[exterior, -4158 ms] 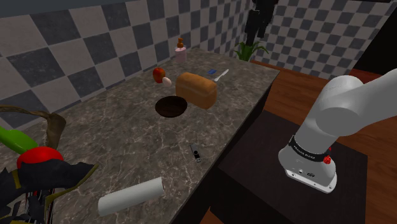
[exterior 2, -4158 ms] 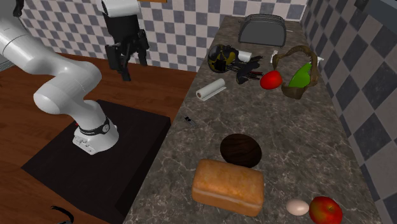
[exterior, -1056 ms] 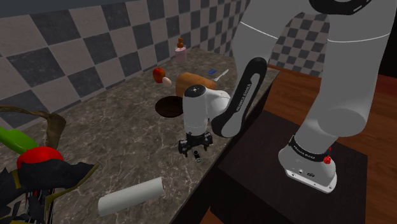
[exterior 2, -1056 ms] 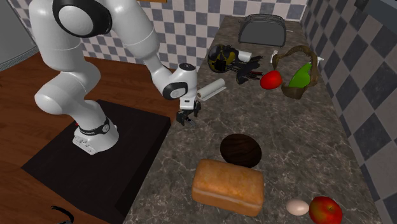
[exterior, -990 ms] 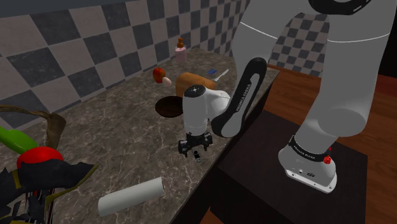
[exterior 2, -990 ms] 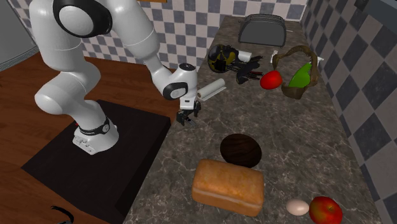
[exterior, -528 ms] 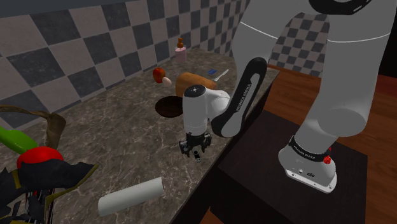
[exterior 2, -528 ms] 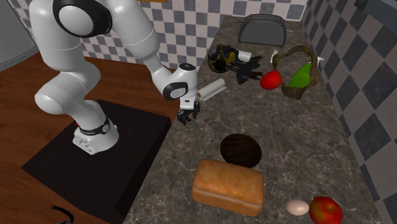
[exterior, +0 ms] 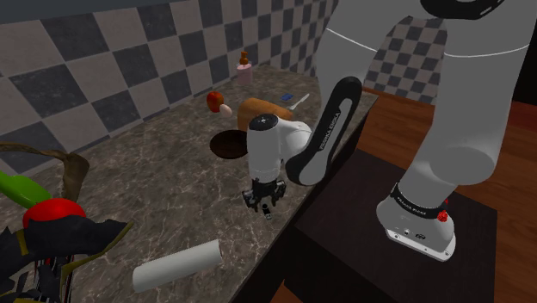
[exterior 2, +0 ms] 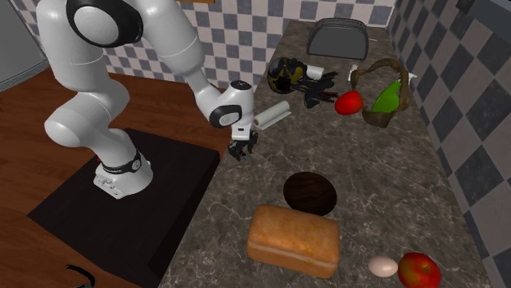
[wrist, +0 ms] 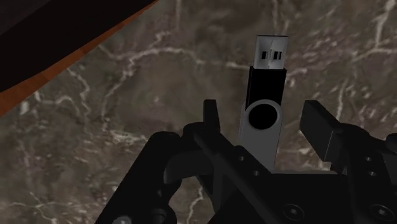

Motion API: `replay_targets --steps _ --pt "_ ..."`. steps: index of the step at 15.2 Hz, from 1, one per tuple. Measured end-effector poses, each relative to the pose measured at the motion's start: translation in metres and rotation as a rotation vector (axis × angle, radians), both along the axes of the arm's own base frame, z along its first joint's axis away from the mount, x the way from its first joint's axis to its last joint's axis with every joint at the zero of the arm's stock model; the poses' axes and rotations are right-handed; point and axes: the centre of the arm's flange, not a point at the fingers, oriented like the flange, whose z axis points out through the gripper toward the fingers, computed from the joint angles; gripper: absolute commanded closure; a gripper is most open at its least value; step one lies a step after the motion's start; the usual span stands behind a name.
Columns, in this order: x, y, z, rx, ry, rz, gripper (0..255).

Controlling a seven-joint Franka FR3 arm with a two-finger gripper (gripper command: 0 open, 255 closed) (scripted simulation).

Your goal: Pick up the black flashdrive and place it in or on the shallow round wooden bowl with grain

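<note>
One black flashdrive — grey swivel clip, silver plug — between spread fingers, untouched.

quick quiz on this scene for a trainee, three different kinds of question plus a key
1. True or false: the hand has its fingers shut on the flash drive.
2. Which thing lies right beside the bowl on the counter? A) bread loaf B) toaster C) paper roll
3. Which end of the flash drive points away from the hand?
Key: 1 false, the fingers stand apart on either side of it without touching; 2 A; 3 the metal plug end.
</note>
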Motion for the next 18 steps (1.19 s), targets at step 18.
replay_targets --steps 18 --pt "0.001 0.001 0.09 0.002 0.001 0.001 255"
